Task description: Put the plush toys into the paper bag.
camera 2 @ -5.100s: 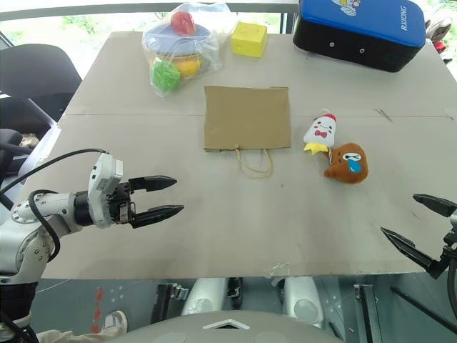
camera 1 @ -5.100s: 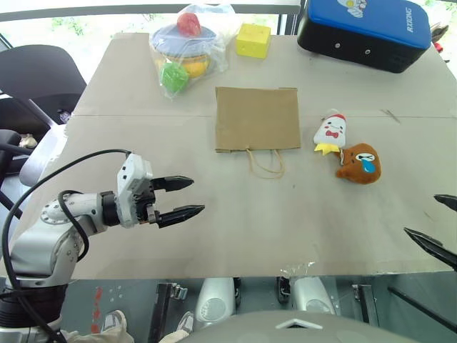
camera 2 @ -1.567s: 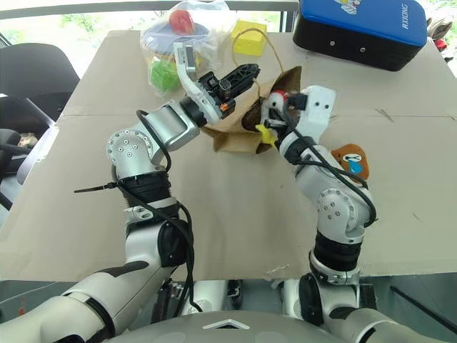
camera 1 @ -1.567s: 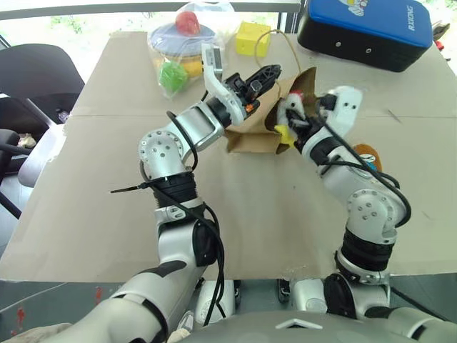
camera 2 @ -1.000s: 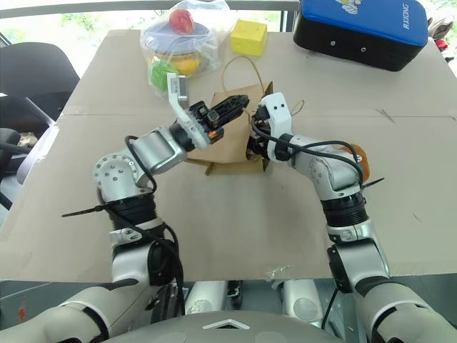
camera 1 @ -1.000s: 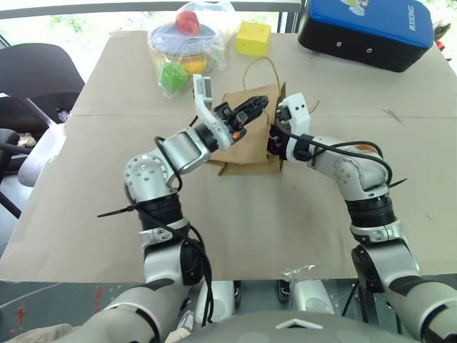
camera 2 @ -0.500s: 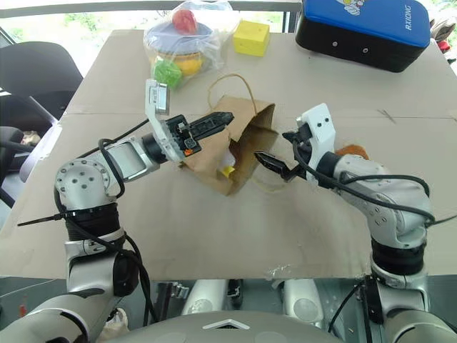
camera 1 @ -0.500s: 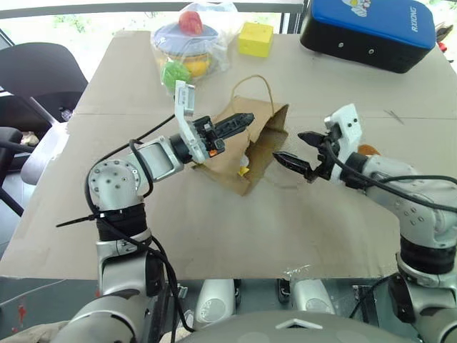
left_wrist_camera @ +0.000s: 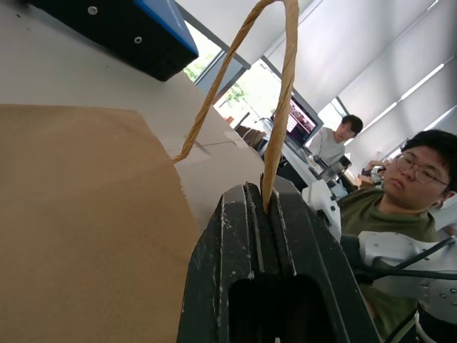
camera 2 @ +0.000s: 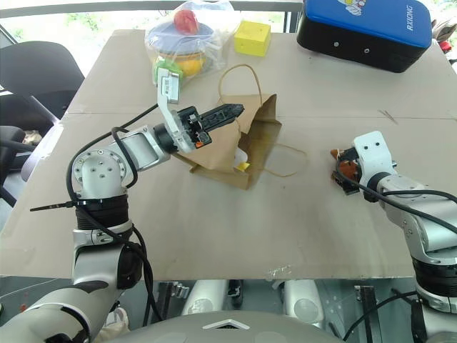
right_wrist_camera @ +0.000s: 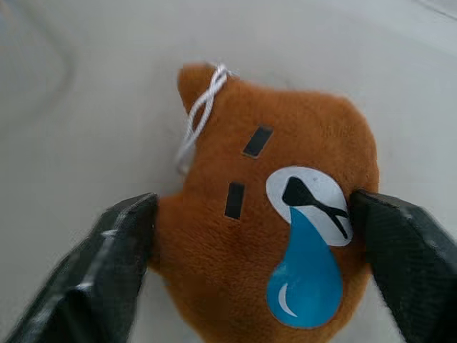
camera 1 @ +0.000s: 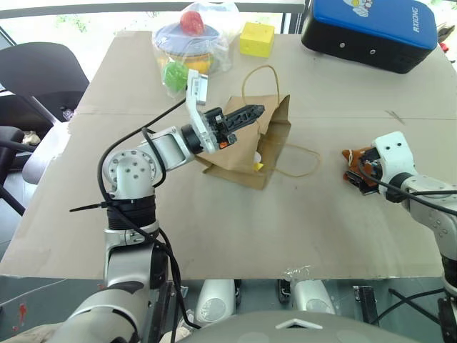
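Observation:
The brown paper bag (camera 1: 239, 146) lies mid-table with its mouth turned toward the right. My left gripper (camera 1: 251, 111) is shut on the bag's upper cord handle (left_wrist_camera: 275, 93) and holds that side lifted. The white plush toy (camera 1: 256, 158) sits just inside the bag's mouth, a bit of white and yellow showing. The brown crying plush toy (right_wrist_camera: 278, 236) lies on the table at the right. My right gripper (right_wrist_camera: 253, 204) is down over it, jaws closed on it, with one black finger (right_wrist_camera: 107, 264) on each side of the toy.
A clear plastic bag of toys (camera 1: 189, 43), a yellow cube (camera 1: 256, 39) and a blue-and-black case (camera 1: 371, 32) stand along the far edge. The bag's second handle loop (camera 1: 300, 161) lies on the table. A black chair (camera 1: 39, 71) is at the left. People (left_wrist_camera: 421, 179) sit beyond the table.
My right gripper has left the bag's mouth and swung right and down onto the brown plush toy. The white toy stays in the bag. The left gripper still holds the handle.

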